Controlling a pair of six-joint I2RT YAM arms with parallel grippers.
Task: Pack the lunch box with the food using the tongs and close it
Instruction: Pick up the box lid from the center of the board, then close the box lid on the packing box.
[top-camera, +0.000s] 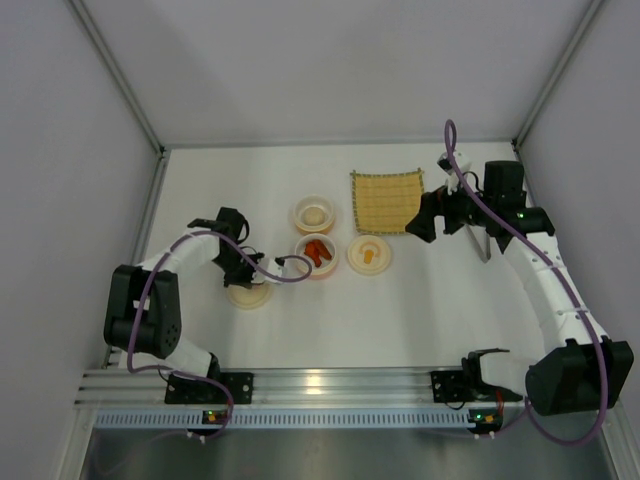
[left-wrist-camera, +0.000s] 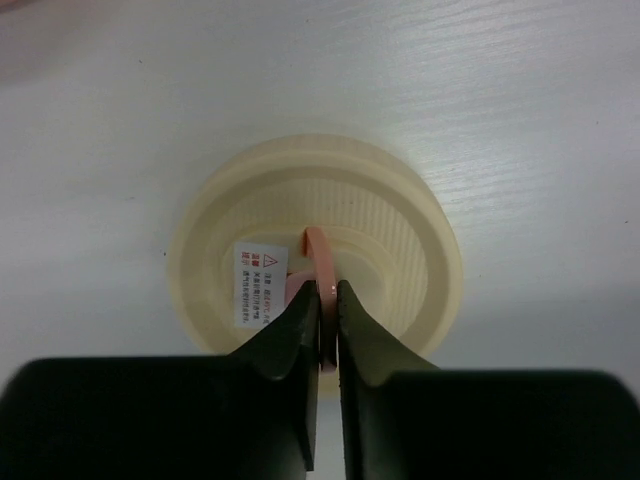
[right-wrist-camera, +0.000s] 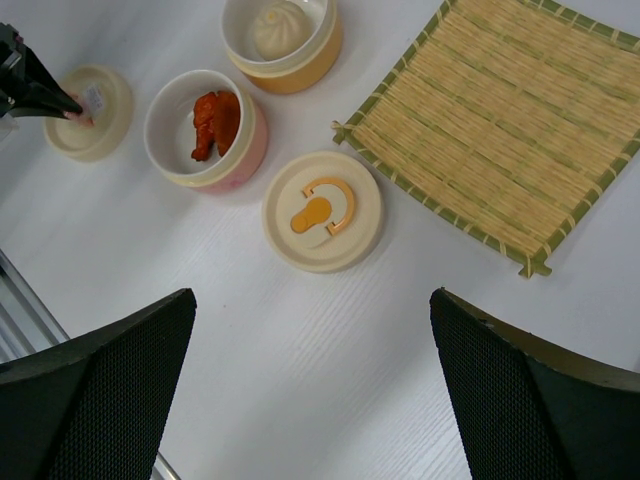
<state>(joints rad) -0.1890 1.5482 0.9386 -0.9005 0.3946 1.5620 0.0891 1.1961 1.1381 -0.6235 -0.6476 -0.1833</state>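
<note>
Seen from above, an aluminium rail (top-camera: 330, 385) carrying both arm bases runs along the near edge of a white table (top-camera: 420, 320), with a yellow woven mat (top-camera: 386, 201) lying toward the far side. Just left of the mat stands an orange-walled bowl (top-camera: 297, 214) holding an off-white bun (top-camera: 314, 215). Nearer than that bowl are a pink-walled bowl (top-camera: 335, 258) with red-orange sausage pieces (top-camera: 318, 249) and an orange-handled lid (top-camera: 369, 262). Farthest left of the mat, the left gripper (top-camera: 258, 278) reaches down onto a pink-handled lid (top-camera: 245, 297). The right gripper (top-camera: 420, 228) hovers at the mat's right edge, and beyond it slim silver tongs (top-camera: 481, 245) lie on the table, partly hidden under the arm

From the left wrist, the left gripper (left-wrist-camera: 327, 300) has its black fingers (left-wrist-camera: 290, 340) pinched tight on the pink ring handle (left-wrist-camera: 320, 250) of the pink-handled lid (left-wrist-camera: 400, 220), which rests flat on the table and bears a small warning sticker (left-wrist-camera: 258, 290)

From the right wrist, the right gripper (right-wrist-camera: 312, 300) stands spread wide above bare table, gripping nothing. The orange-handled lid (right-wrist-camera: 322, 245) lies just left of the mat (right-wrist-camera: 500, 120), the pink-walled bowl (right-wrist-camera: 165, 150) with sausage pieces (right-wrist-camera: 215, 120) farther left, and the bowl (right-wrist-camera: 300, 70) with the bun (right-wrist-camera: 280, 28) beyond. The left gripper (right-wrist-camera: 60, 100) meets its lid (right-wrist-camera: 105, 125) farthest from the mat
</note>
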